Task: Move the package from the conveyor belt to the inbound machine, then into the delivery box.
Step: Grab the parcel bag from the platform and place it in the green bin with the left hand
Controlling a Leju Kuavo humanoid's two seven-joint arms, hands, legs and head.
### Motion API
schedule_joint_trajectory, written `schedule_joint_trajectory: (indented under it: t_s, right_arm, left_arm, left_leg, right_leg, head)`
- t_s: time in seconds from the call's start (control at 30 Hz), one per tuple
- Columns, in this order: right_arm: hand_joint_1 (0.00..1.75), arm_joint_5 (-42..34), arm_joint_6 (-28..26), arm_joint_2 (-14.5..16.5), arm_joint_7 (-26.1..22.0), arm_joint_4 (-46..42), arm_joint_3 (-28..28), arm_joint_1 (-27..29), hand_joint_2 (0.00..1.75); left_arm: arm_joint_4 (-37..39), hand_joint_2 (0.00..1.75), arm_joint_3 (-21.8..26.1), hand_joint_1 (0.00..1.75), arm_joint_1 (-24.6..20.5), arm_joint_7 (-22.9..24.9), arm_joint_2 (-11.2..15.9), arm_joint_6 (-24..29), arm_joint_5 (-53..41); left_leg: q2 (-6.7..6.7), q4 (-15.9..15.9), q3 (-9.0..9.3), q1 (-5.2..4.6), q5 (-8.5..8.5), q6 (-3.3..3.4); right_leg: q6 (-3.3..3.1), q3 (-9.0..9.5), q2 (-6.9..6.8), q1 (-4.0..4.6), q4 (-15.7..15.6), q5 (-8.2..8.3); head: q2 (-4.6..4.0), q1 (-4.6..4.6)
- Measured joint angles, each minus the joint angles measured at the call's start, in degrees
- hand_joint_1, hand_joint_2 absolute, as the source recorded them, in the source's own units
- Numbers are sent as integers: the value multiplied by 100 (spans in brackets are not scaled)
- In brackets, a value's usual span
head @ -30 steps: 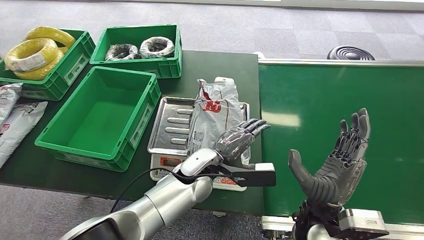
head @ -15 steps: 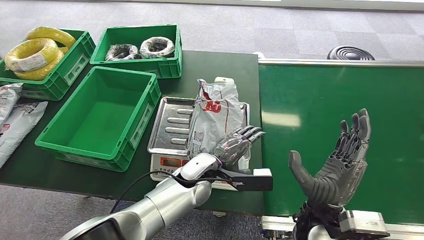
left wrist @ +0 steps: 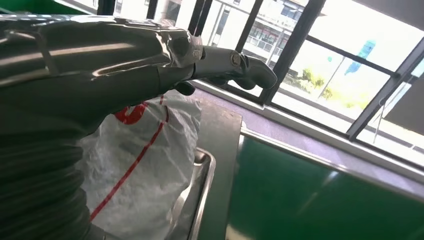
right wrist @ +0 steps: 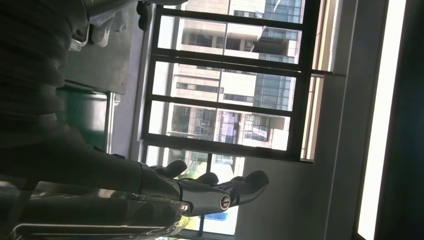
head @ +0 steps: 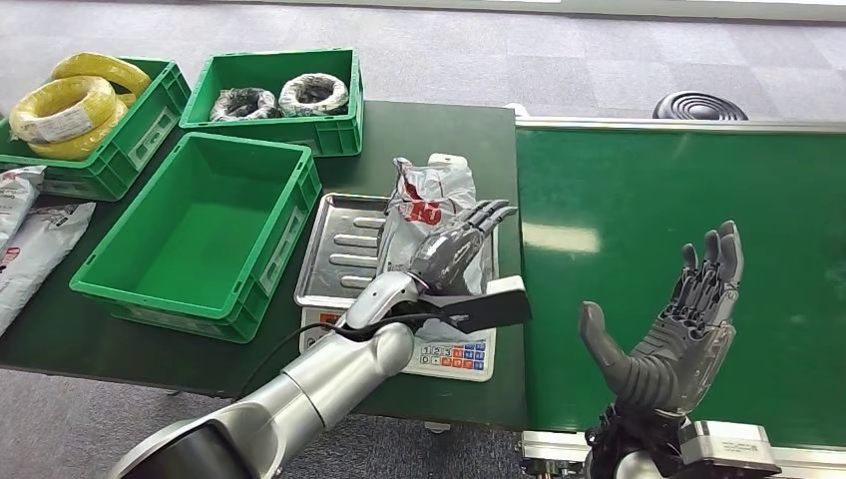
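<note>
A white plastic package [head: 427, 215] with red print lies on the metal tray of the scale [head: 344, 244], which stands beside the green conveyor belt [head: 638, 190]. My left hand [head: 454, 249] hovers over the package's near right part with its fingers stretched out; the left wrist view shows the package [left wrist: 135, 165] just beneath those straight fingers [left wrist: 235, 65], and contact cannot be told. My right hand [head: 673, 329] is raised upright over the belt, fingers apart and holding nothing. An empty green box [head: 200, 230] sits left of the scale.
Two more green crates stand at the back left, one with yellow coils [head: 70, 100], one with dark coils [head: 284, 95]. Other white packages [head: 30, 239] lie at the table's left edge. A black ribbed object [head: 698, 105] sits beyond the belt.
My left hand has moved forward over the package, away from the scale's keypad and up its length. The right hand has stayed in place.
</note>
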Motion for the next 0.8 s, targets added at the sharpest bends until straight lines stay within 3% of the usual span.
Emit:
schedule_joint_trajectory:
  t_s: [0.13, 0.27, 0.57, 0.8]
  right_arm:
    - [0, -75, -167, -34, 0, 5, 17, 16, 175]
    - [0, -101, -243, -77, 0, 18, 75, 13, 175]
    - [0, -101, -271, -137, 0, 44, 155, 2, 175]
    - [0, -107, -274, -167, 0, 44, 199, 2, 175]
  left_arm:
    - [-347, 175, 639, 0, -164, 48, 67, -28, 47]
    - [-344, 175, 905, 0, -395, 450, 112, 52, -573]
    - [464, 175, 773, 0, -614, 1087, 49, -166, -1808]
    - [902, 175, 414, 0, -473, 1238, 0, -255, -1962]
  left_leg:
    - [-2, 0, 0, 0, 0, 0]
    - [-4, 0, -1, 0, 1, 0]
    - [-3, 0, -2, 0, 0, 0]
    - [-4, 0, -2, 0, 0, 0]
  right_leg:
    - [0, 0, 0, 0, 0, 0]
    - [0, 0, -1, 0, 0, 0]
    - [0, -1, -1, 0, 0, 0]
    - [0, -1, -1, 0, 0, 0]
  head:
    - [0, -1]
    - [0, -1]
    - [0, -1]
    - [0, -1]
